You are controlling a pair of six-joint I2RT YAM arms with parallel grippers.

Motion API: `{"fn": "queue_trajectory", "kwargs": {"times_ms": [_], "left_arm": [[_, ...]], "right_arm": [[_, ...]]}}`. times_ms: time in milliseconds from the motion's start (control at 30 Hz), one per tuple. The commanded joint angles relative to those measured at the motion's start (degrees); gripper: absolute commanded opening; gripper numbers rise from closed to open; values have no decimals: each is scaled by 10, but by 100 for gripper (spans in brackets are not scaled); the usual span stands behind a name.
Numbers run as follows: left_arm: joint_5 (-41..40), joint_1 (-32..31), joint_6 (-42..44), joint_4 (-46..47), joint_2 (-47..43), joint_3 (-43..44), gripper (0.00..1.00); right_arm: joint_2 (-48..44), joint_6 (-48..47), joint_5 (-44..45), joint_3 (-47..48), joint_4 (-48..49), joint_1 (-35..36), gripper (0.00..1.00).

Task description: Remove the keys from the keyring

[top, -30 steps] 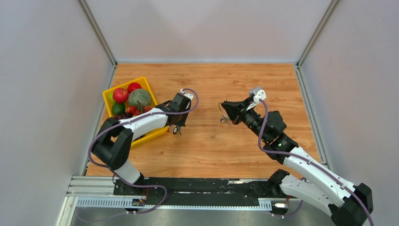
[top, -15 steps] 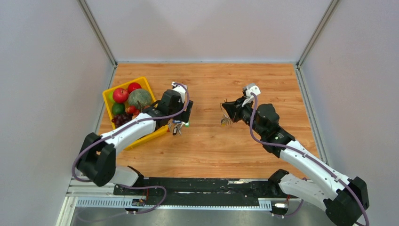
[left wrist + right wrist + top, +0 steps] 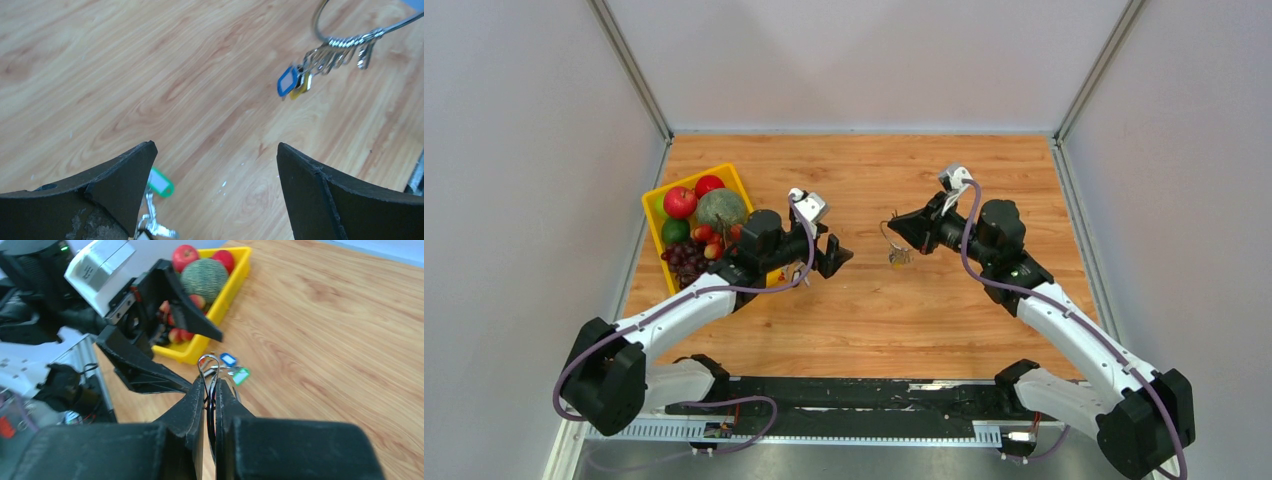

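Top external view: shows the right tool clamped on the keyring, held over the middle of the desk. Shows the keys bunched under the wire loop; cannot tell from above whether the lowest one touches the wood. Puts the left tool just left of that bunch, apart from it, spread wide and gripping nothing. Finds a yellow basket of fruit against the left edge, toward the far left corner, with the left arm lying alongside it.

Left wrist view: frames two black fingers well apart, with bare wood between them. Catches the loop at upper right, strung with a row of small metal rings, and a blue tag and a yellow tag dangling from them. Picks out a green tag lying flat on the desk, right beside the finger on the left of that view, with a small silver cluster just below it, half hidden by that finger; cannot tell what joins them.

Right wrist view: looks along two fingers pressed together on the wire, the top of the loop poking out past their tips. Shows blue and green tags just beyond the loop, the open left tool and the basket behind them.
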Motion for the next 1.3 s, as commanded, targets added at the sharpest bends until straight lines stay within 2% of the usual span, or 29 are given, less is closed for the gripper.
{"fn": "queue_trajectory", "kwargs": {"times_ms": [0, 200, 433, 567, 700, 767, 800, 833, 867, 900, 933, 967, 1000, 1100, 1133, 1167, 1267], "left_arm": [[119, 0, 39, 130, -5, 5, 100], [226, -1, 36, 177, -7, -1, 97], [301, -1, 2, 211, 11, 12, 89], [329, -6, -21, 230, 33, 28, 87], [332, -19, -11, 218, 47, 44, 79], [326, -20, -7, 208, 49, 50, 66], [323, -21, -4, 205, 48, 51, 51], [319, -21, -2, 199, 46, 52, 42], [317, -21, 1, 196, 43, 52, 25], [313, -21, 5, 185, 38, 54, 18], [307, -21, 10, 177, 34, 55, 6], [289, -20, 14, 147, 29, 62, 1], [279, -20, 28, 121, 26, 68, 1], [239, -20, 71, -32, 24, 119, 0], [230, -21, 88, -60, 24, 129, 0], [214, -21, 95, -107, 24, 146, 0], [188, -23, 117, -178, 20, 168, 0]], "right_arm": [[0, 17, -123, 34, 71, -1, 0], [-1, 26, -185, 28, 104, -1, 0], [8, 48, -222, 24, 140, -1, 0], [15, 53, -233, 26, 148, 0, 0], [18, 54, -235, 25, 156, 1, 0], [19, 54, -238, 25, 156, 0, 0], [19, 53, -238, 24, 154, 0, 0], [19, 50, -236, 24, 150, 0, 0], [18, 47, -234, 23, 145, 0, 0], [18, 43, -232, 21, 140, 0, 0], [15, 37, -228, 19, 131, 0, 0], [10, 32, -222, 15, 123, 0, 3], [4, 25, -215, 9, 117, 0, 13], [-26, 7, -178, -16, 101, 1, 50], [-36, 1, -163, -24, 95, 0, 55], [-47, -5, -148, -31, 90, 0, 65], [-75, -27, -114, -43, 69, 0, 77]]}}
